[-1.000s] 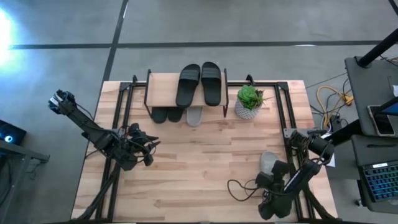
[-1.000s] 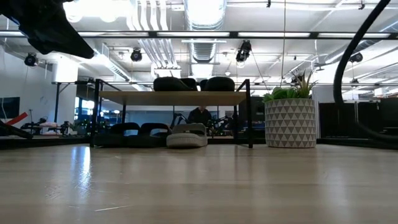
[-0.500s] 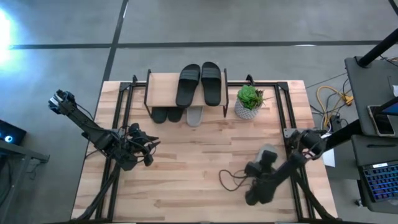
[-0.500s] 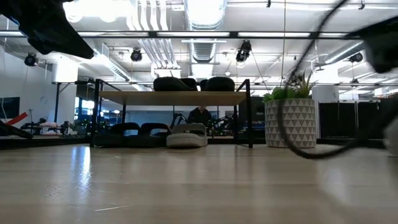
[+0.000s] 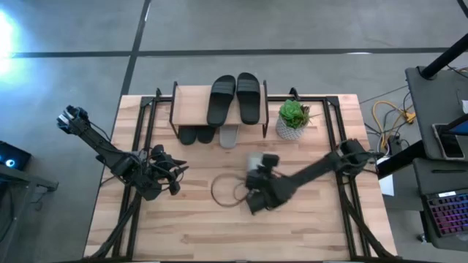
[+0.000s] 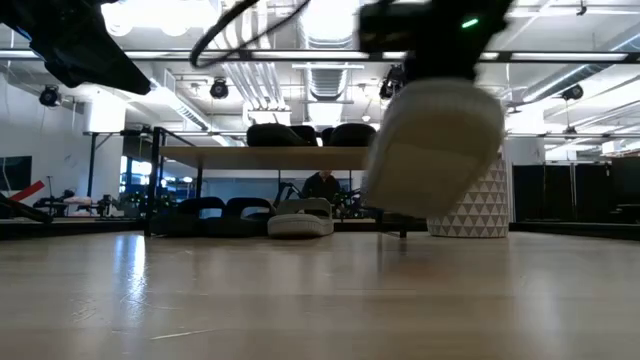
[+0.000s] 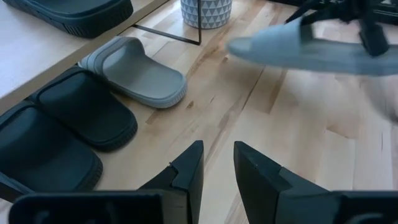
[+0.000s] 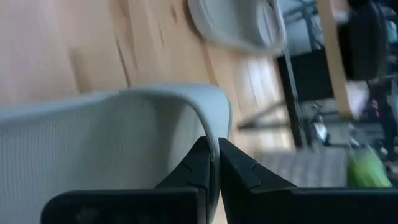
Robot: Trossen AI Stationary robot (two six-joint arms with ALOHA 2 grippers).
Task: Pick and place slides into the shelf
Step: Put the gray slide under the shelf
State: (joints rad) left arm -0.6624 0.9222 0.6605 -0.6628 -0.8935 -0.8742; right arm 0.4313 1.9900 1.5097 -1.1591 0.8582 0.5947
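A light grey slide [image 5: 254, 161] hangs above the middle of the table, with my right gripper [image 8: 212, 155] shut on it. In the low view that slide [image 6: 435, 150] is well clear of the wood. The shelf [image 5: 191, 108] stands at the far edge. Two black slides [image 5: 221, 100] lie on its plank top. Two more black slides [image 5: 196, 134] and a second grey slide [image 5: 229, 136] rest sole-down under the plank. My left gripper [image 7: 216, 174] waits at the table's left, open with a narrow gap and nothing in it. My right gripper pinches a thin curved edge of the grey slide [image 8: 217, 124] between its two fingertips; whether that edge belongs to the strap or the sole I cannot tell. The fingers come from above. The slide hangs below them, tilted and clear of the table.
A potted plant in a white patterned pot [image 5: 292, 120] stands just right of the shelf. A dark cable loop [image 5: 228, 191] hangs from my right arm over the table's middle. Black frame rails [image 5: 333, 131] run along the left and right sides. Bare wood lies near.
My right gripper has swung from the table's near right corner toward the left and far side, to the middle. The grey slide that lay near that corner has gone with it and now hangs clear of the table. The cable loop has followed.
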